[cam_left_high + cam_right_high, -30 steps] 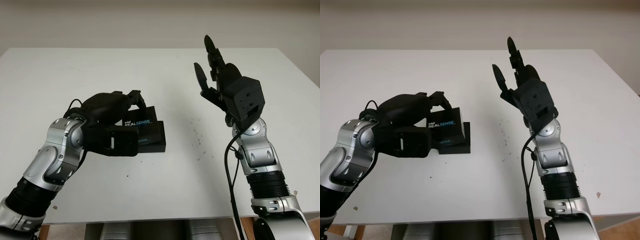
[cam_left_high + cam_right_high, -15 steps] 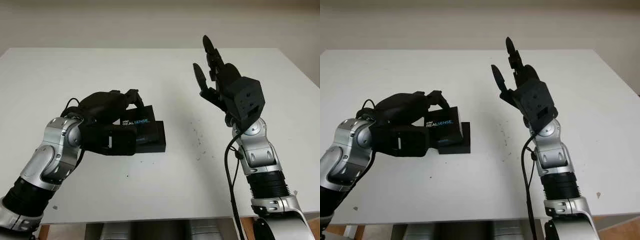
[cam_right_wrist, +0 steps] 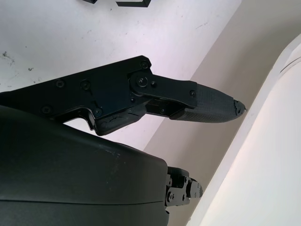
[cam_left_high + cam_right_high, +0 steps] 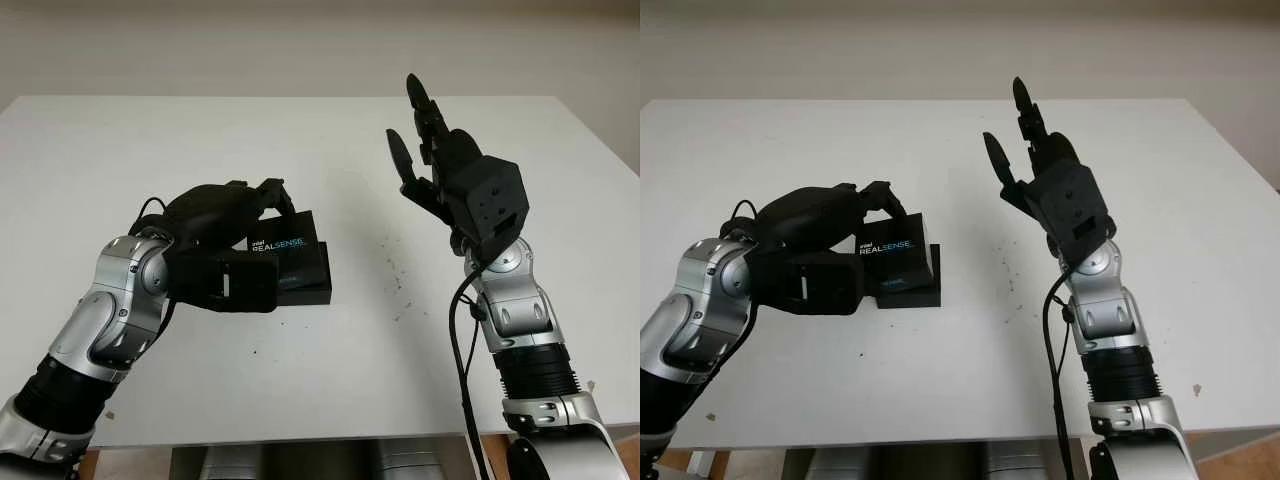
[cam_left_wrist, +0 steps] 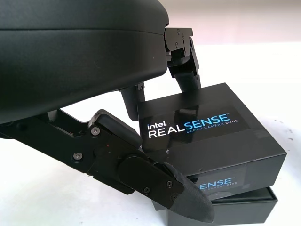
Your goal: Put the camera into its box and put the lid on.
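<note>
My left hand [image 4: 262, 240] is shut on the black box lid [image 4: 287, 248], which carries white and blue REALSENSE lettering. Its fingers [image 5: 184, 63] press the lid's far edge and the thumb [image 5: 186, 195] its near side. The lid [image 5: 202, 129] sits tilted and slightly askew on the black box base [image 4: 308, 286], whose corner [image 5: 256, 207] sticks out from under it. The lid hides the inside of the box. My right hand [image 4: 405, 115] is open, raised above the table right of the box, with one finger [image 3: 207, 101] reaching out.
The white table [image 4: 330, 370] stretches wide around the box. A few dark specks [image 4: 397, 275] mark its surface right of the box. The table's front edge lies close to both forearms.
My left hand has shifted the lid a little to the right over the box base. The right hand has stayed in place.
</note>
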Tool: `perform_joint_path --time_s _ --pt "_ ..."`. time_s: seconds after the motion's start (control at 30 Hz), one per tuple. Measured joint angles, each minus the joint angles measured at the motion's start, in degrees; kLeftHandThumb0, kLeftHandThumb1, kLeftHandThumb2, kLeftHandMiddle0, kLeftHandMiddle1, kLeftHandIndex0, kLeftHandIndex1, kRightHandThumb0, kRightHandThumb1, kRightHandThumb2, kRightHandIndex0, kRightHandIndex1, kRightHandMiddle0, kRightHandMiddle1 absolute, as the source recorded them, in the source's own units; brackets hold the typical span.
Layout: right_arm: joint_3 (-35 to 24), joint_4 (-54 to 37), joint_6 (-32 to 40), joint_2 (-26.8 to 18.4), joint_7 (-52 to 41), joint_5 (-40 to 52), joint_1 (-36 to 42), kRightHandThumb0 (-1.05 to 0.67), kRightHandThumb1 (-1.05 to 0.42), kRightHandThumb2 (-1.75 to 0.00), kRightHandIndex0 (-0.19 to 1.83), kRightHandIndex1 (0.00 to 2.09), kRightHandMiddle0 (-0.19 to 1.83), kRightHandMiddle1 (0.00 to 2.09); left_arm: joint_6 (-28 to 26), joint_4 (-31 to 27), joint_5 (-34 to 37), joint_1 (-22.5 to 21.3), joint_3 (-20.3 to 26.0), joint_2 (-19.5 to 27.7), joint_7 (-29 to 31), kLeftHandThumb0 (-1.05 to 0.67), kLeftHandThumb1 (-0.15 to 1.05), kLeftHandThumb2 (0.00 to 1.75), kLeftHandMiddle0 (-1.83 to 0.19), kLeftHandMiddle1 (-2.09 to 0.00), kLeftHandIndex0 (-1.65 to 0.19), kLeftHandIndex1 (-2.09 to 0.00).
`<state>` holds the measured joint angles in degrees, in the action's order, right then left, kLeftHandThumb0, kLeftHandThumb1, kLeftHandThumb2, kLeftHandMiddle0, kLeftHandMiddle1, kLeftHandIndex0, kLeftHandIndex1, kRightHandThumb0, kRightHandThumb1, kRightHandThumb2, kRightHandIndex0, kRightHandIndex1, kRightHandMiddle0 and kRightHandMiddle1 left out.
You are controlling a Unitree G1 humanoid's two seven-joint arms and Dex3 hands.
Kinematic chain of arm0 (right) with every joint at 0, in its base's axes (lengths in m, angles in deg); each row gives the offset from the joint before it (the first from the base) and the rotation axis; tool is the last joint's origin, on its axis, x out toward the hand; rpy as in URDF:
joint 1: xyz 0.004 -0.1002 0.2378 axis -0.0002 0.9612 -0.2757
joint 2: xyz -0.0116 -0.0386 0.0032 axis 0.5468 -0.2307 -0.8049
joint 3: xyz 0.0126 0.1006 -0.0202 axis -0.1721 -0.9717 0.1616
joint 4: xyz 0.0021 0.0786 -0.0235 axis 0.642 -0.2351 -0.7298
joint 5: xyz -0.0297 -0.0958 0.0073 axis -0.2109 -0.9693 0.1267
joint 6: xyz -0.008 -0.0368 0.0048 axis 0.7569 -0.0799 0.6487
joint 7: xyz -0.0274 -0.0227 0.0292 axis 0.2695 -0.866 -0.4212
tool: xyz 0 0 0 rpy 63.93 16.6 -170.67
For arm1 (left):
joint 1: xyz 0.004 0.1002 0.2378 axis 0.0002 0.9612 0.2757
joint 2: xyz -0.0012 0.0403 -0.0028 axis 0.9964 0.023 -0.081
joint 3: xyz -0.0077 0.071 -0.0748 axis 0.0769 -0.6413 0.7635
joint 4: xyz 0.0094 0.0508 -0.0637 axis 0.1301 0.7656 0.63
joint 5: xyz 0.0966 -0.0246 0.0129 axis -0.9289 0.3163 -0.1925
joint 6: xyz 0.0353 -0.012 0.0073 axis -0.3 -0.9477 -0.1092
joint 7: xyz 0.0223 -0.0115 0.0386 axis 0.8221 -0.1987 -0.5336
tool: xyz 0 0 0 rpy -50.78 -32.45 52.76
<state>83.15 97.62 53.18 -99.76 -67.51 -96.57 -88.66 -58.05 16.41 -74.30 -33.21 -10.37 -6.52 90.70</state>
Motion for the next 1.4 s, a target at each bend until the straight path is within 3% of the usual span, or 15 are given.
perform_joint_path --time_s 0.33,0.9,1.13,1.27,1.4 --pt "0.0 -1.8 1.7 0.0 0.7 -0.7 0.3 -0.74 -1.05 -0.62 -0.08 0.06 -0.06 0.06 0.1 0.6 -0.7 -0.1 -0.4 -0.5 -0.1 -0.22 1.01 0.05 -0.3 -1.81 -0.18 -1.65" --pt "-0.1 -2.9 3.3 0.0 1.2 -0.7 1.1 -0.75 -1.05 -0.61 -0.07 0.06 -0.06 0.06 2.6 2.4 0.3 -0.5 -0.9 -1.4 -0.2 -0.25 1.03 0.06 -0.36 -2.05 -0.16 -1.79" --pt "-0.1 -3.2 3.7 0.2 1.3 -0.7 1.2 -0.75 -1.05 -0.61 -0.08 0.05 -0.06 0.06 2.7 2.4 -0.6 -1.1 -1.6 -1.4 0.6 -0.25 1.03 0.05 -0.33 -2.04 -0.14 -1.75" --pt "-0.1 -3.6 3.8 0.3 1.3 -0.7 1.3 -0.74 -1.05 -0.61 -0.08 0.05 -0.06 0.06 2.7 2.4 -0.9 -1.6 -1.9 -1.5 1.2 -0.25 1.01 0.05 -0.37 -2.09 -0.14 -1.88" --pt "-0.1 -3.8 3.8 0.3 1.4 -0.9 1.4 -0.75 -1.05 -0.61 -0.07 0.06 -0.05 0.06 3.7 2.9 -0.6 -1.8 -1.9 -1.5 1.2 -0.24 1.01 0.05 -0.41 -2.09 -0.14 -1.88"
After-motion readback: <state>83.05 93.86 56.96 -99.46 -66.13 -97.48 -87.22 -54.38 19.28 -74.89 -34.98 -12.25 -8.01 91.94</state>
